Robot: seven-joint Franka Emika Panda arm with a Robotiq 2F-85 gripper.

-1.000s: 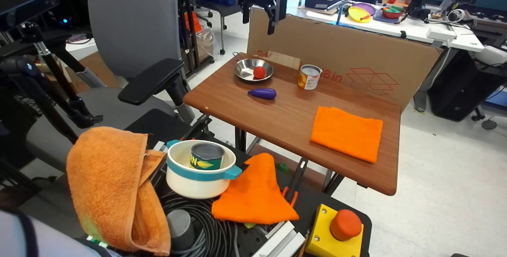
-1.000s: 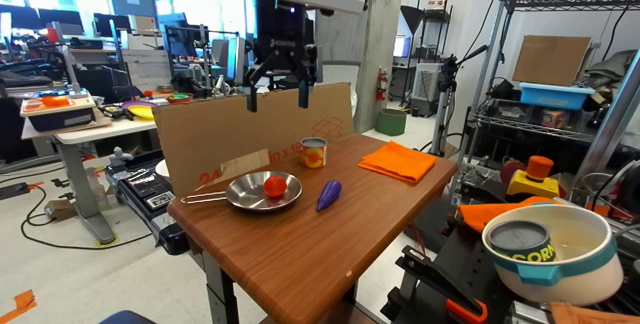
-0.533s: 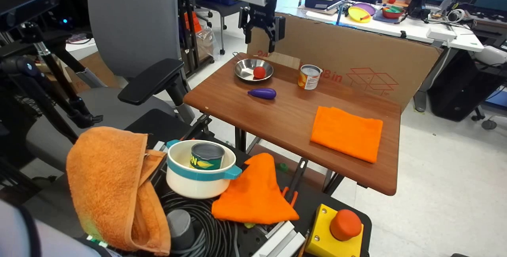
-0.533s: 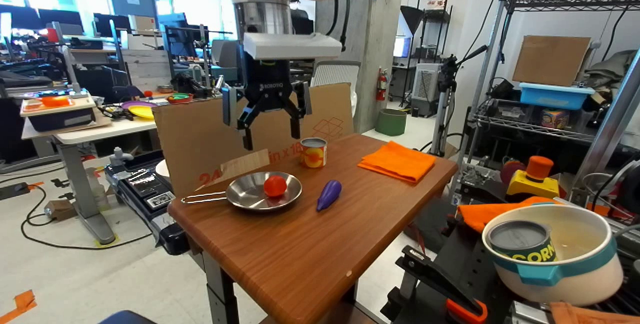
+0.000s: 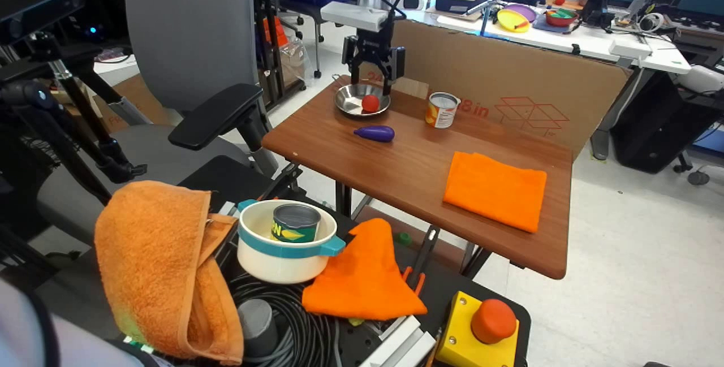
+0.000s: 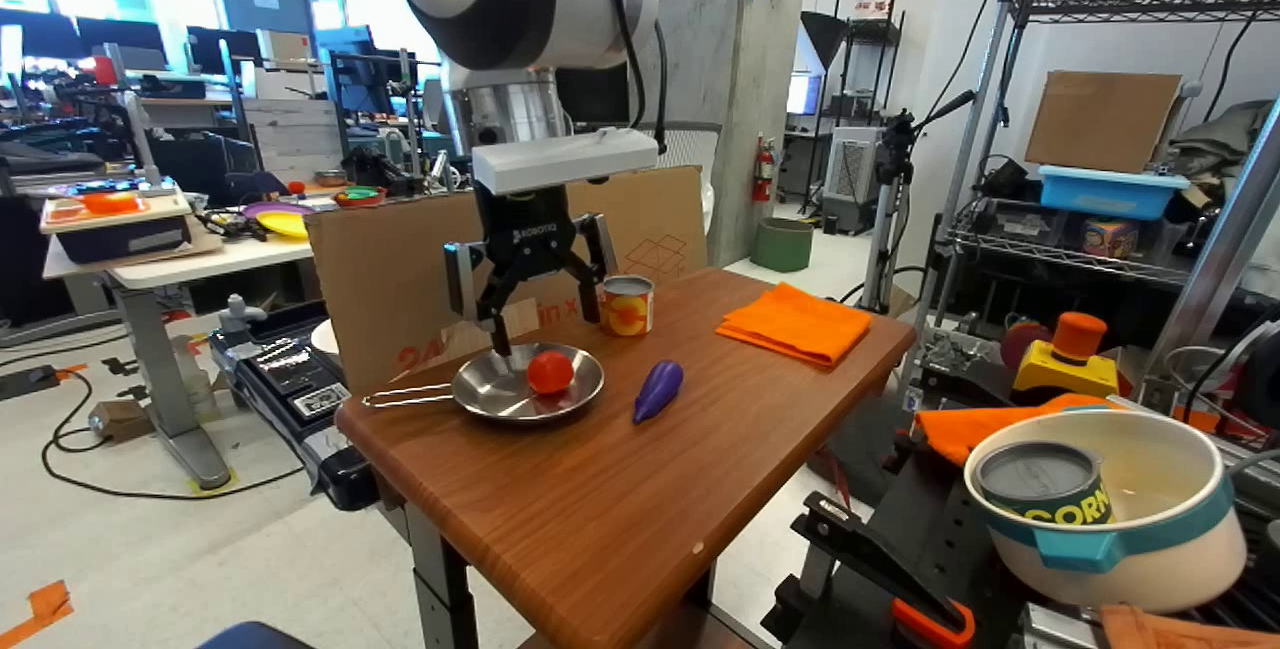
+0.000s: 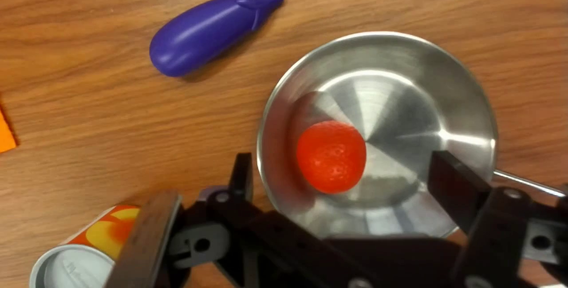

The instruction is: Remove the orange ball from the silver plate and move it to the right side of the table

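Around you is a cluttered workroom, and in it stands a brown wooden table (image 6: 590, 499) with a cardboard panel (image 5: 509, 73) upright along one edge. Your orange ball (image 7: 331, 157) sits inside the silver plate (image 7: 395, 110), off its centre and away from the wire handle (image 7: 528, 183).

You have the gripper (image 6: 546, 333) hanging over the plate, pointing down, with its fingers (image 7: 457, 190) spread well apart. In the wrist view you see the ball between them, apart from both; one finger shows just outside the plate's rim, the other over the plate's inside, near the handle.

Just beside the plate, you find a purple eggplant (image 7: 204, 35) lying on the table. A can (image 5: 443, 110) with an orange and yellow label stands upright near the plate, on the side opposite its handle. Beyond that can from the plate, well apart, lies a folded orange cloth (image 5: 498, 191), flat on the table.

Off the table, well apart from the plate in both exterior views, you can see a white-and-teal pot (image 6: 1160, 569) with a corn can (image 6: 1070, 509) inside it. A yellow box (image 5: 469, 351) with a red-orange button (image 5: 494, 322) on top is also well apart from the plate. Past the panel from the plate, a white desk (image 6: 240, 254) carries a yellow dish (image 6: 283, 222).
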